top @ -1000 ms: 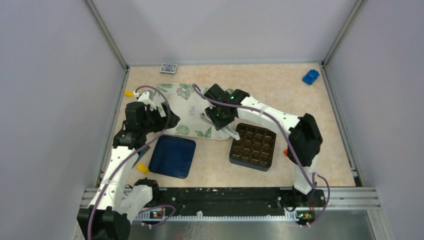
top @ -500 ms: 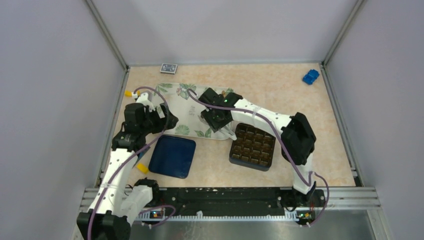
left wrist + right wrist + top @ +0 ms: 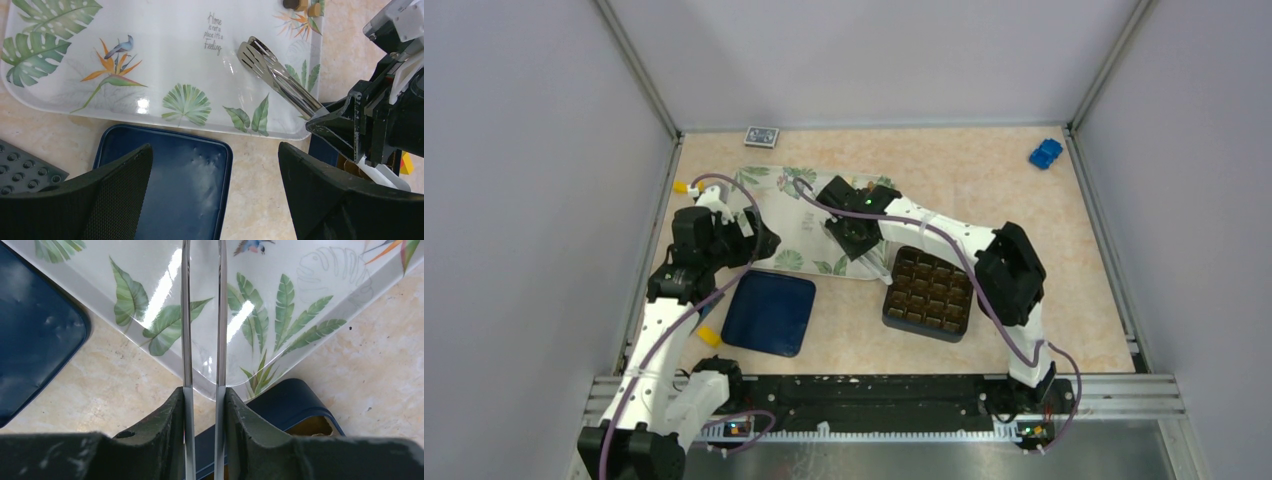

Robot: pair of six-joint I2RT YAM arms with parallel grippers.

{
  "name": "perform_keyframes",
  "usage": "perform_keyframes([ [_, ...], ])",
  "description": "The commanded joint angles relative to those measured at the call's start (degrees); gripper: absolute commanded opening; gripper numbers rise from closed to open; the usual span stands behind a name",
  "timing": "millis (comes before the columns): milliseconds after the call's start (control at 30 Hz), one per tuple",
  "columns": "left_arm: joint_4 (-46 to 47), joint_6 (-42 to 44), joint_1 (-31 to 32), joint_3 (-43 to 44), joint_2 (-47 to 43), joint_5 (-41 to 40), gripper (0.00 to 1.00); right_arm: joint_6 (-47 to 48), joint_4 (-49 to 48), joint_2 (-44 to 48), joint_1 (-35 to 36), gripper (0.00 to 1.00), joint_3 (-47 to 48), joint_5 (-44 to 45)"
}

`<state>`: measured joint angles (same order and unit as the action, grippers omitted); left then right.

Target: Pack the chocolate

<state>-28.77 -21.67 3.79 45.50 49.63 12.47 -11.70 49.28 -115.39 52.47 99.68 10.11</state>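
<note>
**Ana:** Steel tongs [image 3: 275,75] are pinched in the right gripper [image 3: 202,395]. Its fingers are closed on the two arms, and the blades stand slightly apart with nothing between them, over the leaf-printed tray [image 3: 165,45].

**Ben:** Where's the chocolate?

**Ana:** A few small brown and tan pieces [image 3: 295,4] sit at the tray's far corner, roughly two o'clock from the blade tips in the left wrist view. The gridded box [image 3: 931,292] lies at four o'clock off the tray. Its cells look brownish, but I cannot tell how many are filled.

**Ben:** What could go wrong?

**Ana:** The tray is glossy, so I'd expect a piece nudged off-centre to skid away or squirt out as the blades close. The tongs might also twist in the fingers, since only their thin arms are clamped. A piece dropped on the way over could land between tray and box.

**Ben:** Is anything in the way?

**Ana:** Not much. The left gripper [image 3: 214,150] is spread fully wide and empty. It hangs over the tray's near edge and the dark blue lid [image 3: 165,175] at seven o'clock, apart from that route. A blue toy car [image 3: 1045,153] at two o'clock on the table, a card pack [image 3: 762,136] at eleven and a yellow block [image 3: 682,186] at nine are all well clear.
</note>
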Motion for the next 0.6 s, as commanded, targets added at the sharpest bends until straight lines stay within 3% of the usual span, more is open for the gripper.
perform_keyframes([
  [0,0.35,0.84,-0.19,1.27,-1.16,-0.61,0.99,-0.01,-0.47,1.90,1.14,0.23,3.56,1.40],
  [100,0.44,0.84,-0.19,1.33,-1.11,-0.52,0.99,-0.25,-0.33,3.91,1.16,0.15,3.77,1.07],
  [333,1.16,1.05,-0.19,1.59,-0.27,-0.19,0.99,-0.71,1.56,11.02,1.15,0.13,2.09,2.55],
  [567,2.09,2.05,-0.19,3.27,2.34,-0.04,0.99,-3.76,5.71,26.05,-0.99,0.13,-11.31,3.99],
])
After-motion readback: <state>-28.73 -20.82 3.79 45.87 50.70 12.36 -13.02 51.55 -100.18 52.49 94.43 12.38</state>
